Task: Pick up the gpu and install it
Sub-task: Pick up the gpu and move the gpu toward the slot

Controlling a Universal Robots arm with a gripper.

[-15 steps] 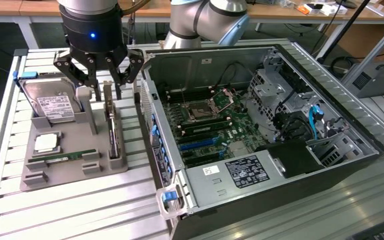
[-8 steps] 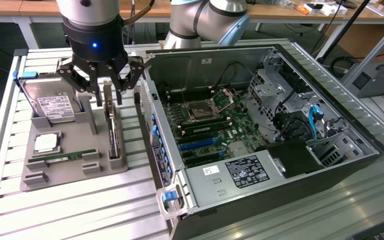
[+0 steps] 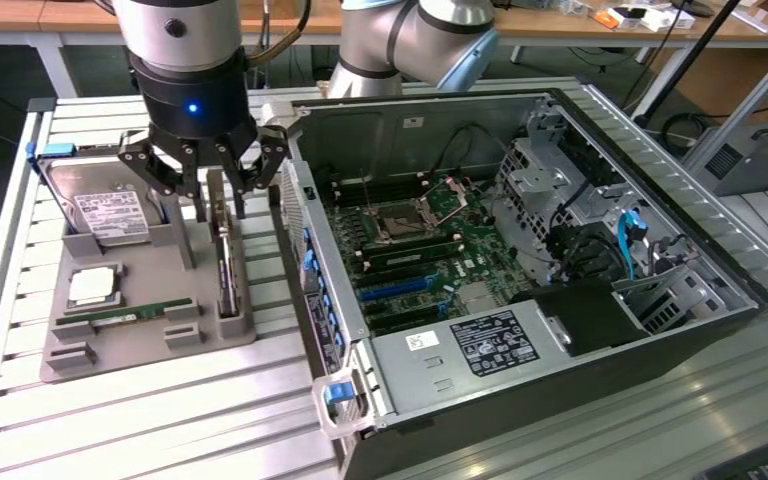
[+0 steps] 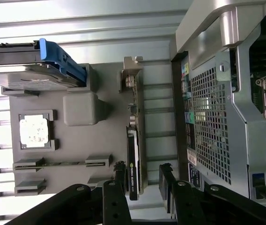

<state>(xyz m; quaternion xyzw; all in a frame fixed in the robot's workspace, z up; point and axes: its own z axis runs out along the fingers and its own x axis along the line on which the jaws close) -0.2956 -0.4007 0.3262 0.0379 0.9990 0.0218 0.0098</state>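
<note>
Open gripper [image 4: 142,169] poised over the gpu [image 4: 132,161] in its holder.

The fingers [image 4: 120,171] are spread apart and hold nothing, one on each side of the gpu. The card stands on its long edge in a slot of the grey tray [image 4: 105,136], just beside the open computer case [image 3: 418,130], with its silver bracket at the end away from the gripper. In the wrist view the card sits closer to one finger than the other; whether that finger touches it cannot be told. A good grasp here calls for centring the card between the pads, keeping them square to its flat faces, and closing on the card's body rather than the bracket.
</note>
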